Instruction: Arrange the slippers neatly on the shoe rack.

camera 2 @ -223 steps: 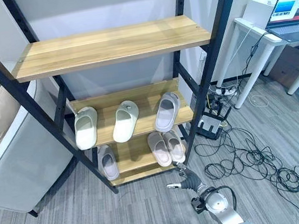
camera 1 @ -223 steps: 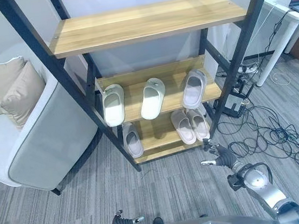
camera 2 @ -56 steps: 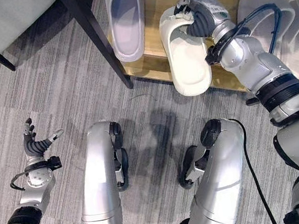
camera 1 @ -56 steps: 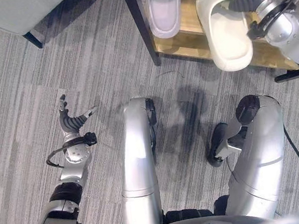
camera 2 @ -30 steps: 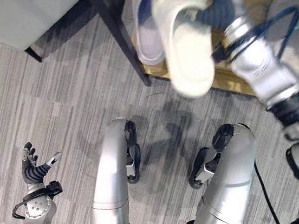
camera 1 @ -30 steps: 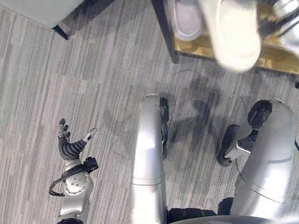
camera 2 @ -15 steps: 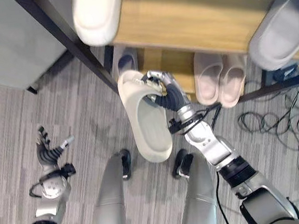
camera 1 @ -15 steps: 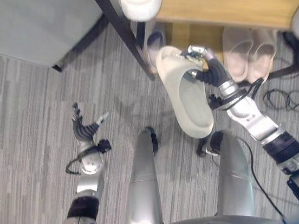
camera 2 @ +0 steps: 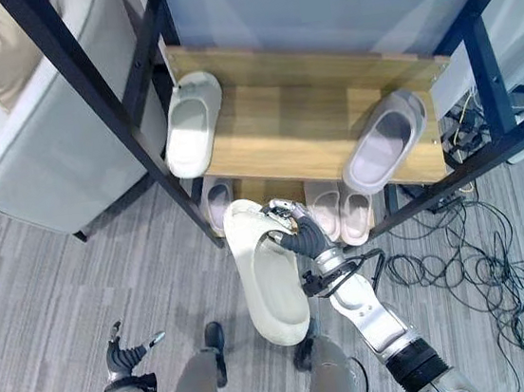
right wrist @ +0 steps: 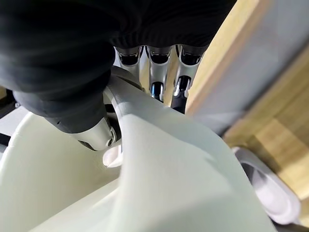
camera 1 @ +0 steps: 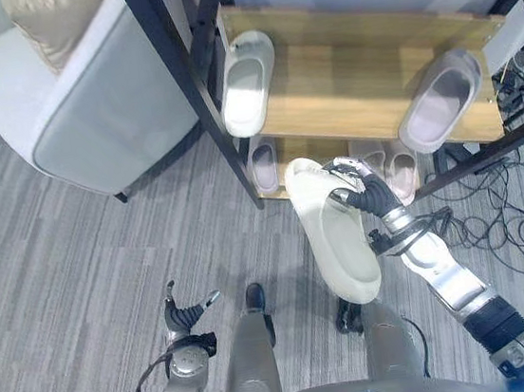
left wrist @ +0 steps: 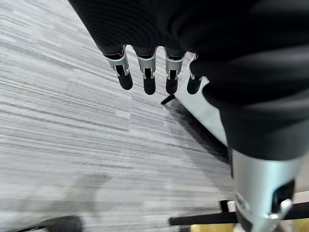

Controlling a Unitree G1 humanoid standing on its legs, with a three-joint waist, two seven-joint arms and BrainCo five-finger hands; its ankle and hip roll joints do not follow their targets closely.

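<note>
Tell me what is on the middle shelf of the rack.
On the middle shelf a pale slipper overhangs the left front edge and a grey slipper overhangs the right front. The back strip is in plain view.

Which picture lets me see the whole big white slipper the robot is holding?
The right eye view: the white slipper shows whole, gripped by the right hand. The left eye view is similar; the right wrist view sees part of it close up.

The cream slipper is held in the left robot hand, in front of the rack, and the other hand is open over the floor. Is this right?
Not quite: the right robot hand holds the cream slipper in front of the rack, as the left eye view shows. The left robot hand is open over the floor.
</note>
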